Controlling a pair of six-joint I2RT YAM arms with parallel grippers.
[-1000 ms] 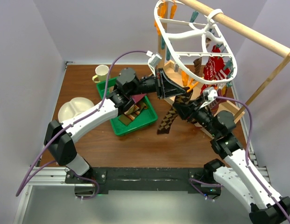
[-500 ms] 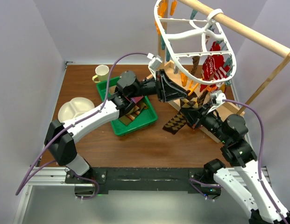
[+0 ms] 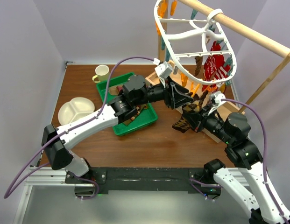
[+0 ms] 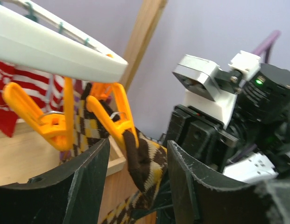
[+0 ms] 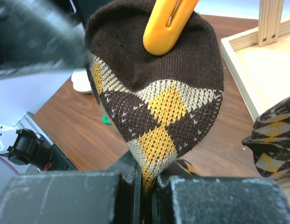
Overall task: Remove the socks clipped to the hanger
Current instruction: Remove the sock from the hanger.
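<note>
Top view: one white hanger (image 3: 201,30) at upper right, bearing one red striped sock (image 3: 214,65) and two brown argyle socks (image 5: 159,93); left gripper (image 4: 137,149) at centre, fingers apart either side of the nearer of two orange clips (image 4: 112,116), which pinches one argyle sock; right gripper (image 5: 147,186), centre right, clamped on that sock's upper part; one green tray (image 3: 117,128) left of centre.
</note>
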